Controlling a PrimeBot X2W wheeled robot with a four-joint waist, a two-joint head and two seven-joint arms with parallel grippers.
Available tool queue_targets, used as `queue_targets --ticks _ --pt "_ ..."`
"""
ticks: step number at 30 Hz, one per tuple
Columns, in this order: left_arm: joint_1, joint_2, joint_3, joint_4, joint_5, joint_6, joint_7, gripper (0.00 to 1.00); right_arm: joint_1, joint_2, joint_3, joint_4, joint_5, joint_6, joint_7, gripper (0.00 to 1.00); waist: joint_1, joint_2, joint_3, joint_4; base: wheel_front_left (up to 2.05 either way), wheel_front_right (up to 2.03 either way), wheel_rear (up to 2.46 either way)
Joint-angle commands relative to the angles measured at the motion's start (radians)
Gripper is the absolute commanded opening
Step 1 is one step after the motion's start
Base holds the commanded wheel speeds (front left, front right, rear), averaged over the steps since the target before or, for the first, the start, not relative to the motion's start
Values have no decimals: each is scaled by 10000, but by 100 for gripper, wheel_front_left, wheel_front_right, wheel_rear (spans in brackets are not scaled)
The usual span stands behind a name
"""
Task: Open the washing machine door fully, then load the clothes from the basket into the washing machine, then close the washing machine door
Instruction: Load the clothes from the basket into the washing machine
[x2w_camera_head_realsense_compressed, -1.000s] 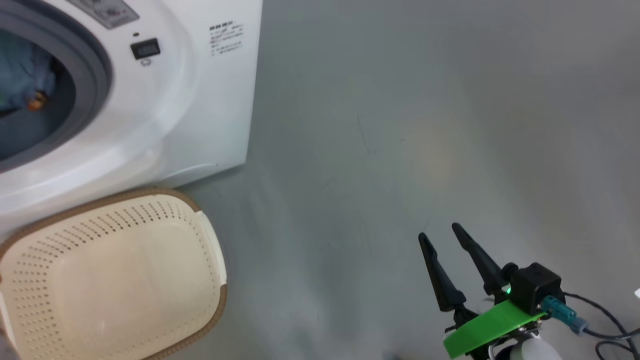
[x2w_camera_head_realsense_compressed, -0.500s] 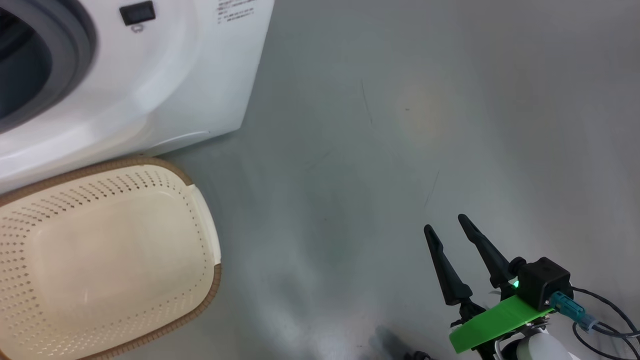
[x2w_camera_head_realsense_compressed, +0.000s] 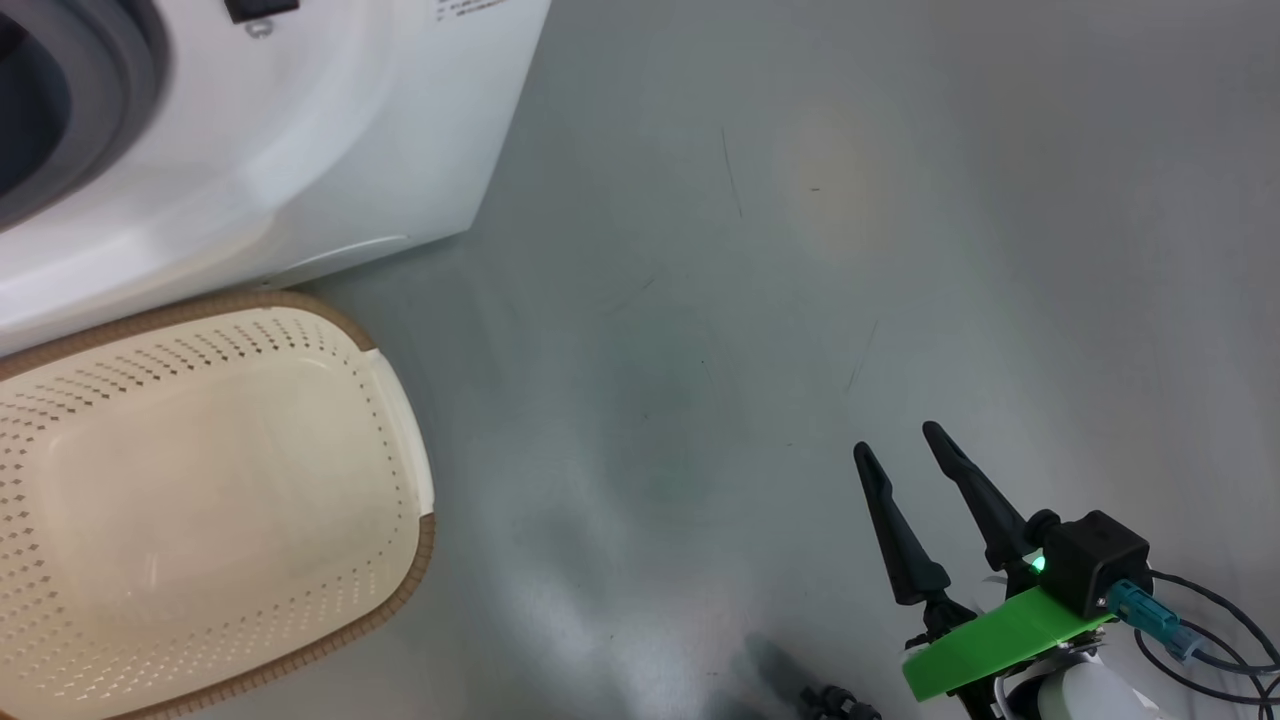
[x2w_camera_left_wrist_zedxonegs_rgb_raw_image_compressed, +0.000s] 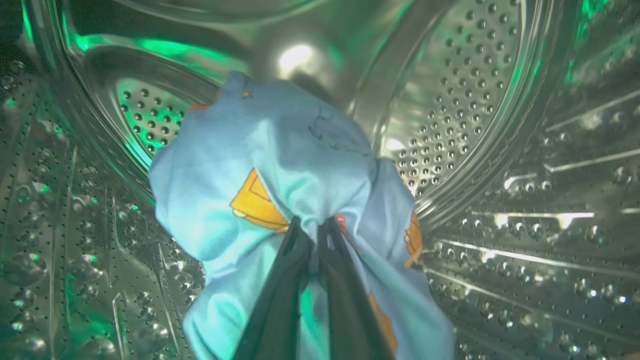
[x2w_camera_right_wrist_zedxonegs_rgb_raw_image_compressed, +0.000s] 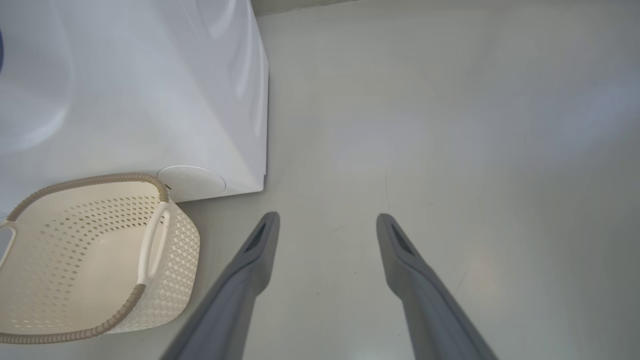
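Observation:
Inside the steel perforated drum (x2w_camera_left_wrist_zedxonegs_rgb_raw_image_compressed: 475, 100) of the washing machine (x2w_camera_head_realsense_compressed: 300, 150), my left gripper (x2w_camera_left_wrist_zedxonegs_rgb_raw_image_compressed: 311, 225) is shut on the clothes (x2w_camera_left_wrist_zedxonegs_rgb_raw_image_compressed: 270, 160), a bunch of light blue fabric with orange print that hangs around the fingers. The cream basket (x2w_camera_head_realsense_compressed: 200, 500) with a brown rim stands empty on the floor in front of the washer. It also sits at the lower left of the right wrist view, basket (x2w_camera_right_wrist_zedxonegs_rgb_raw_image_compressed: 75, 250) against the white washing machine (x2w_camera_right_wrist_zedxonegs_rgb_raw_image_compressed: 150, 90). My right gripper (x2w_camera_head_realsense_compressed: 897, 441) hovers open over bare floor to the right, right gripper (x2w_camera_right_wrist_zedxonegs_rgb_raw_image_compressed: 327, 218) holding nothing. The washing machine door is out of view.
Grey floor (x2w_camera_head_realsense_compressed: 750, 300) stretches right of the washer. The washer's grey seal (x2w_camera_head_realsense_compressed: 90, 120) rings the opening at the top left. Black cables (x2w_camera_head_realsense_compressed: 1210, 640) trail from my right wrist. A round white cover (x2w_camera_right_wrist_zedxonegs_rgb_raw_image_compressed: 191, 181) sits at the washer's lower corner.
The head camera has tilted, so the washer and basket have slid up the picture and the drum opening has partly left the view. My right gripper stays open in about the same place.

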Motion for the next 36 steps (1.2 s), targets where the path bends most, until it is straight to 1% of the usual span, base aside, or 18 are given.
queue_targets --ticks 1,5,6,7,8,11,15,21,25,31,36 --pt "-70 413 -7 -114 149 15 -53 0 -1 -97 216 -172 -21 16 -119 100 0 -1 -13 15 0 0 0" --pt "-444 409 -295 764 325 1 -49 0 16 -125 260 -128 7 16 -119 100 0 -1 -92 55 0 0 0" --pt "-529 416 -382 1107 391 19 89 13 24 -131 264 -112 17 16 -119 100 0 -1 -127 55 0 0 0" --pt "-620 409 -433 1446 420 50 296 44 30 -134 265 -101 24 16 -119 100 0 -1 -159 51 0 0 0" --pt "-711 388 -446 1734 405 73 471 100 33 -130 261 -100 29 16 -119 100 0 -1 -187 43 0 0 0" --pt "-943 357 -551 2379 442 166 813 100 23 -107 283 -88 49 16 -119 100 0 -1 -243 29 0 0 0" --pt "-1180 148 -537 2940 313 340 1050 100 4 -69 213 -62 67 16 -119 100 0 -1 -311 155 0 0 0" --pt "-1062 -129 -326 3340 -95 385 646 100 -127 -35 152 -8 60 16 -119 100 0 -1 -686 472 0 0 0" --pt "-742 -416 -244 3437 -310 432 299 100 -196 -56 135 7 41 16 -119 100 0 -1 -1042 732 0 0 0" --pt "-93 -1067 35 3227 -780 560 0 100 -179 -80 48 34 25 16 -119 100 0 -1 -1572 1184 0 0 0" --pt "734 -1426 115 2783 -979 470 -46 100 -63 -117 13 68 2 16 -119 100 0 -1 -2084 1532 0 0 0"
